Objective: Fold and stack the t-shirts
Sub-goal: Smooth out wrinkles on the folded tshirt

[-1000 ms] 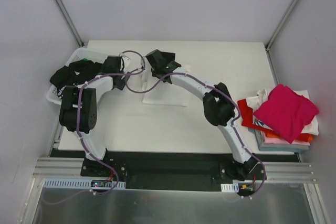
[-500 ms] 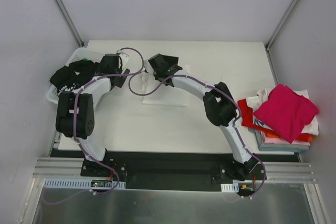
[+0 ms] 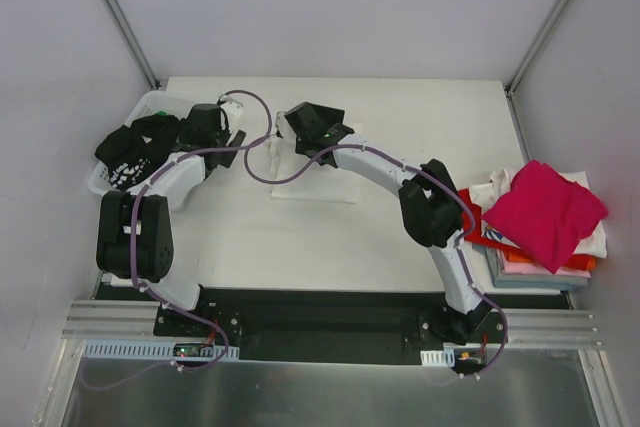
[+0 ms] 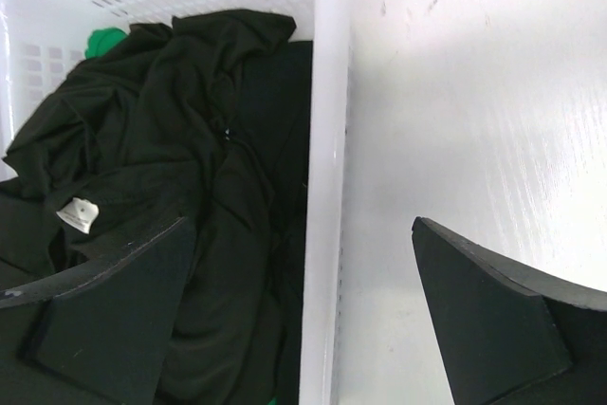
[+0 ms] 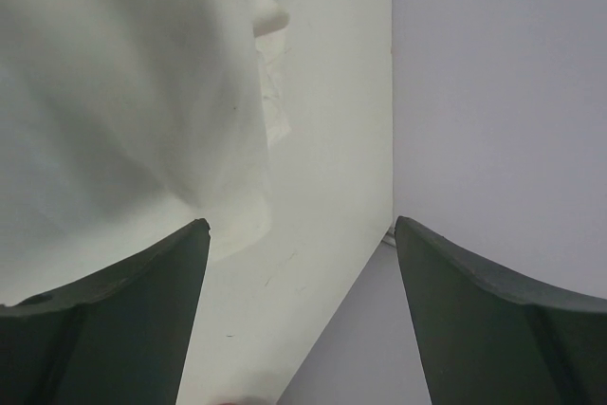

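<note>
A white t-shirt point(image 3: 315, 182) lies folded on the table point(image 3: 420, 117) in the middle; it fills the left of the right wrist view point(image 5: 114, 92). My right gripper point(image 3: 292, 119) point(image 5: 302, 223) is open and empty, over the shirt's far right corner. My left gripper point(image 3: 222, 135) point(image 4: 302, 225) is open and empty, its jaws either side of the white basket's right wall point(image 4: 327, 139). A black t-shirt point(image 3: 130, 147) point(image 4: 171, 139) lies crumpled in the basket point(image 3: 150, 102). A stack of t-shirts with a magenta one point(image 3: 545, 209) on top sits at the right edge.
Red point(image 3: 468, 219), white and orange shirts show under the magenta one. A bit of green cloth point(image 4: 104, 42) lies at the back of the basket. The table's far edge point(image 5: 391, 92) meets the grey wall just beyond my right gripper.
My left gripper has risen a little at the basket wall. My right gripper has shifted slightly at the shirt's far corner.
</note>
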